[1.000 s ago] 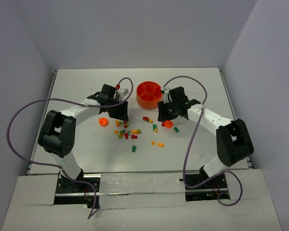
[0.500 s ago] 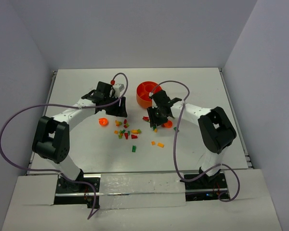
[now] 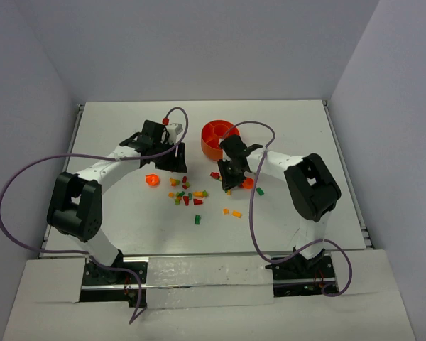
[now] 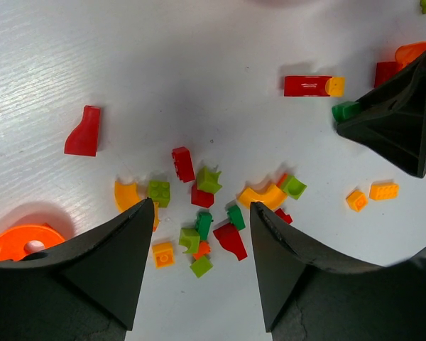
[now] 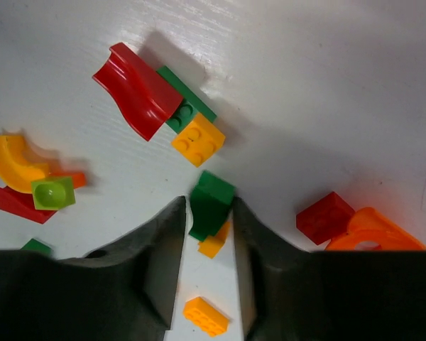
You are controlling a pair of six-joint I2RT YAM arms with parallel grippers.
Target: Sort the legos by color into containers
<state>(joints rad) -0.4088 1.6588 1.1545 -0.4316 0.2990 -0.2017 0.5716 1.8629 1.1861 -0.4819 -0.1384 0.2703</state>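
The legos [image 3: 186, 193] lie scattered on the white table in red, green, orange and yellow. The orange divided bowl [image 3: 207, 148] stands behind them. My right gripper [image 3: 229, 175] is down on the table just right of the pile. In the right wrist view its jaws [image 5: 208, 213] are closed on a dark green brick [image 5: 213, 202], which lies partly over a small yellow piece. The same brick shows at the right gripper's tip in the left wrist view [image 4: 346, 111]. My left gripper [image 4: 202, 213] is open and empty above the dense cluster of bricks [image 4: 199, 227].
Two flat orange round pieces lie on the table, one left of the pile [image 3: 153, 180] and one by the right gripper [image 3: 247, 182]. A red curved brick [image 5: 137, 90], a yellow brick [image 5: 198, 140] and a red brick [image 5: 325, 217] lie close to the right jaws. Loose bricks lie nearer the front [image 3: 197, 220].
My right arm has swung left and down from beside the bowl to the right edge of the pile. My left gripper shifted slightly left and back, then held still.
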